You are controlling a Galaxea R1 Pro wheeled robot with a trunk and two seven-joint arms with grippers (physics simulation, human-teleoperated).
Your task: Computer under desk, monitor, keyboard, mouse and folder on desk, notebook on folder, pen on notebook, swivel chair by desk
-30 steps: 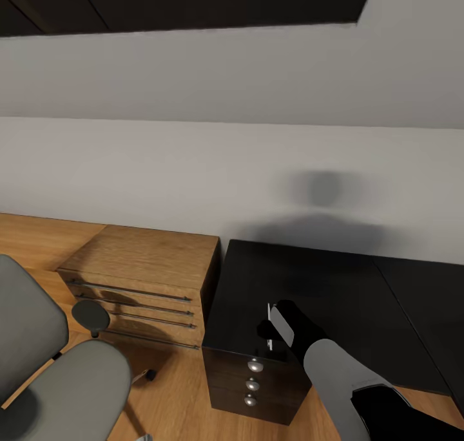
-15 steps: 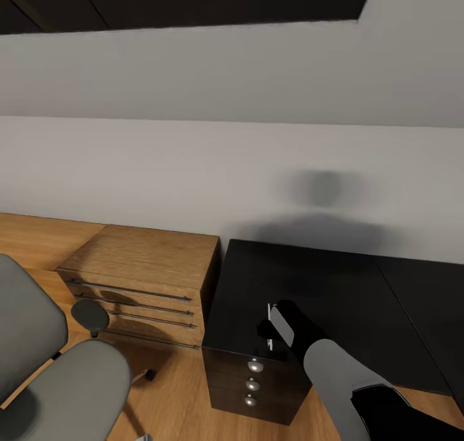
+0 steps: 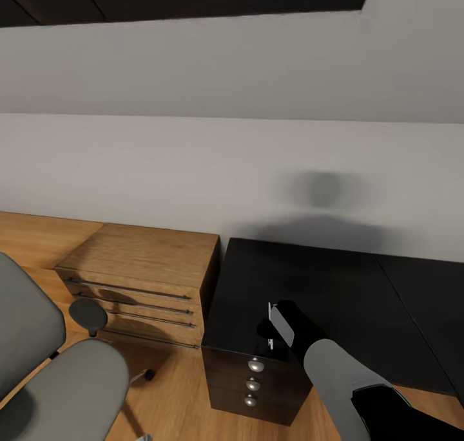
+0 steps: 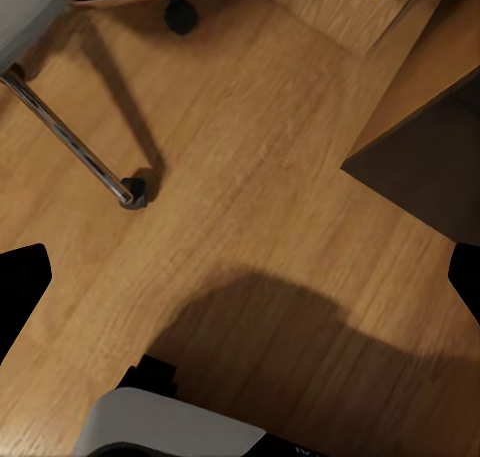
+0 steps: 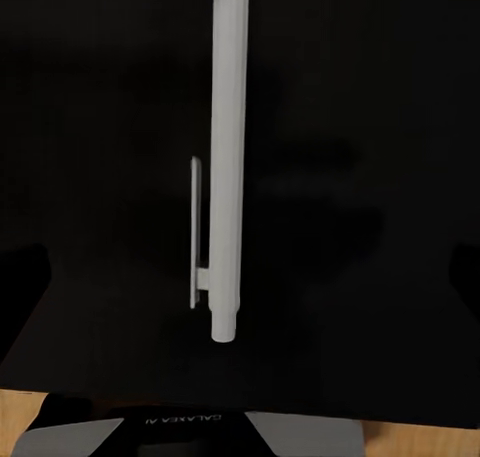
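Note:
The desk (image 3: 335,286) has a glossy black top and reaches from the middle to the right. A thin white pen (image 3: 269,328) lies on it near the front left corner, above the drawers. My right gripper (image 3: 276,330) hovers just over the pen. In the right wrist view the pen (image 5: 228,157) lies lengthwise between the widely spread fingers of the open right gripper (image 5: 240,277). The grey swivel chair (image 3: 58,376) stands at the lower left. My left gripper (image 4: 240,277) is open over the wooden floor near a chair leg (image 4: 70,137). Monitor, keyboard, mouse, folder, notebook and computer are out of view.
A light wooden low cabinet (image 3: 148,267) stands against the wall, tight to the desk's left end. The black three-drawer unit (image 3: 251,383) with silver knobs sits under the desk corner. A grey wall runs behind, with wooden floor (image 4: 250,177) between chair and desk.
The head view has shifted very slightly. The right arm, the pen and the chair have kept their places.

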